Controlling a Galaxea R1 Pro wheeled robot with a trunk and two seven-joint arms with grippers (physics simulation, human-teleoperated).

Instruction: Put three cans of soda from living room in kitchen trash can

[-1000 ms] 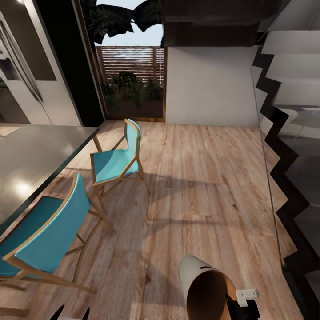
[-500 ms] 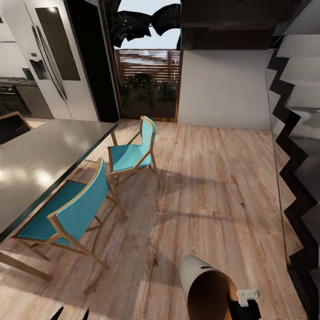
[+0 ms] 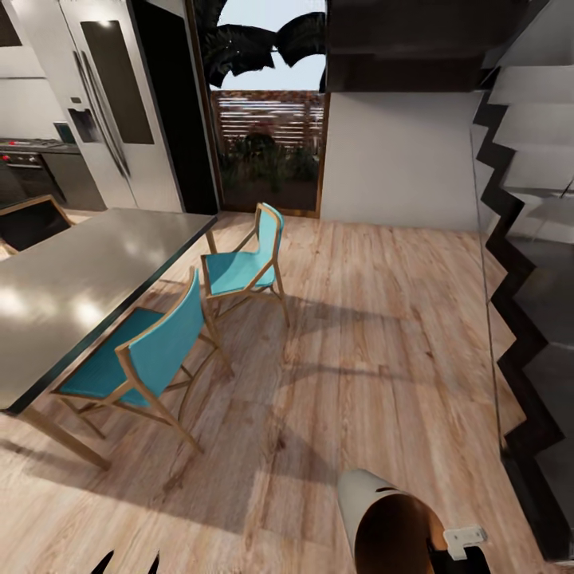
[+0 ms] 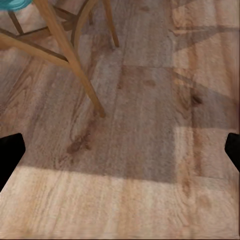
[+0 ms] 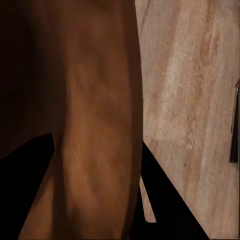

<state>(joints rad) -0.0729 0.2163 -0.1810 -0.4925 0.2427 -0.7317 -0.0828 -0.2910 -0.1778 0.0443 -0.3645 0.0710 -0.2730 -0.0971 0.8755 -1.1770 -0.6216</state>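
The tash can (image 3: 383, 522) lies tilted at the head view's lower right, pale grey outside and copper-brown inside. My right gripper (image 3: 456, 550) holds it at the rim. In the right wrist view the copper-brown wall of the tash can (image 5: 85, 100) runs between the two dark fingers of the right gripper (image 5: 97, 200), shut on that wall. The tips of my left gripper (image 3: 127, 564) peek in at the bottom edge. In the left wrist view the left gripper (image 4: 120, 152) is open, with bare wood floor between its fingers. The cans of soda are out of view.
A grey table (image 3: 80, 287) with two teal chairs (image 3: 239, 267) (image 3: 151, 351) stands at the left. Behind it are a steel fridge (image 3: 119, 104) and a stove (image 3: 32, 159). A glass garden door (image 3: 267, 143) is ahead, dark stairs (image 3: 526, 263) at the right. Chair legs (image 4: 75, 65) stand near the left gripper.
The whole picture has shifted: the camera swung left, bringing the fridge, stove and more of the table into view. The tash can stays held in the right gripper.
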